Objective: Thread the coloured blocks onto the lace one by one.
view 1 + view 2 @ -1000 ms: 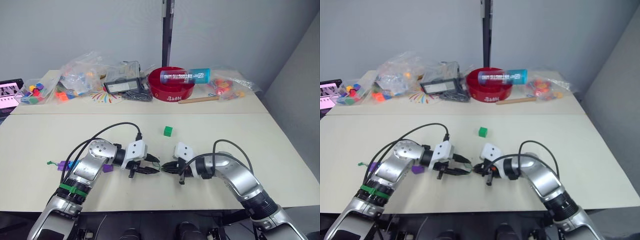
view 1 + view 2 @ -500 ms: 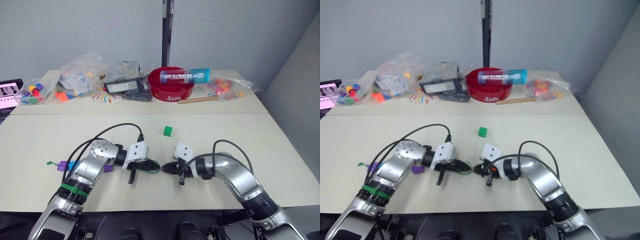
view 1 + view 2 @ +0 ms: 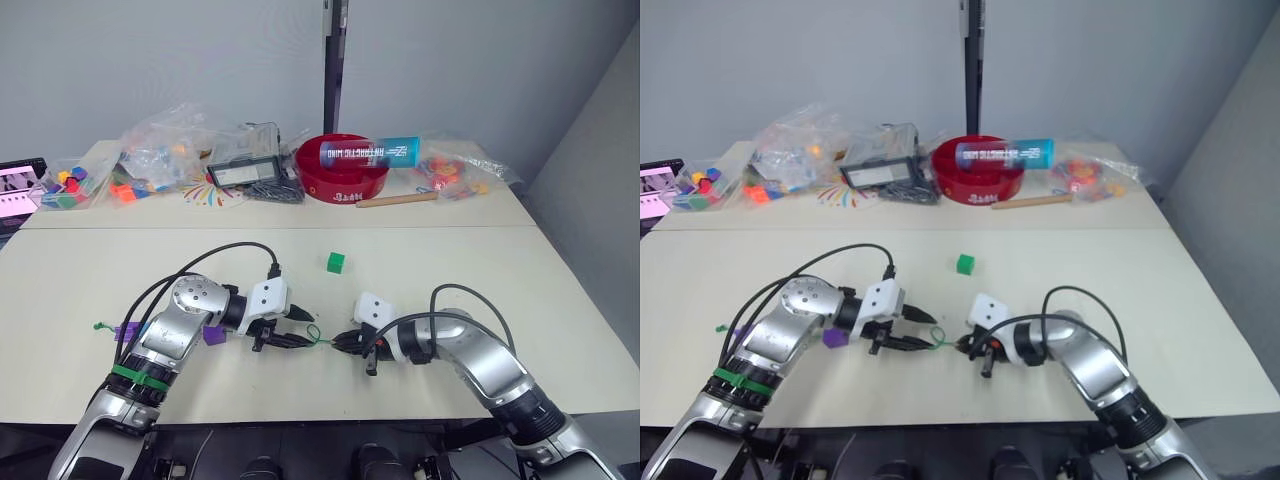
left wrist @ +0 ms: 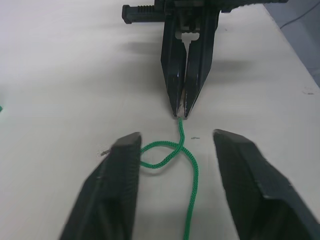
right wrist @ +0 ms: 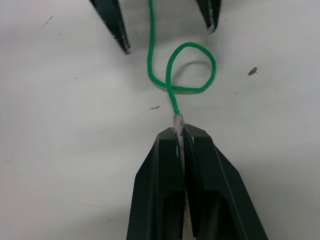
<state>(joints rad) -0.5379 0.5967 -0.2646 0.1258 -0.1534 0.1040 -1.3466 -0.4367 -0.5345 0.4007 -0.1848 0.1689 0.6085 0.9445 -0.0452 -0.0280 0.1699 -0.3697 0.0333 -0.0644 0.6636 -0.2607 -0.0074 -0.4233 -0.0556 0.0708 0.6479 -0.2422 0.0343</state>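
Right gripper point(image 5: 181, 131) clenched on the pale stiff tip of the thin green lace point(image 5: 170, 85), low centre of the right wrist frame. Tip lay along the finger axis, pinched between the two pads, only its end poking out. Left gripper point(image 4: 176, 150) released, black fingers point(image 4: 117, 175) spread with the lace running up between them, touching neither that could be seen.

Key relation: lace ran straight from the right claw toward the left one, grippers nose to nose, near but apart, lower centre of the left eye frame. Just beyond the tip, crossed itself in one small loop point(image 3: 313, 333) flat on the cream tabletop point(image 3: 420, 270). Long axis of the lace matched the line joining the two claws.

Nearest loose block: small dark green plastic cube point(image 3: 336, 262), centre frame, above and between the claws, well apart from both; slightly nearer the right claw, which was busy. Small purple plastic cube point(image 3: 213, 335) sat just beside the left forearm, lower left; whether strung on the lace, could not tell. More purple and blue pieces point(image 3: 130, 331) further left by the lace tail, too small to sort.

Judged: left claw free, so likeliest to fetch the green cube and bring it onto the tip. Loop likely to snag a block sliding down.
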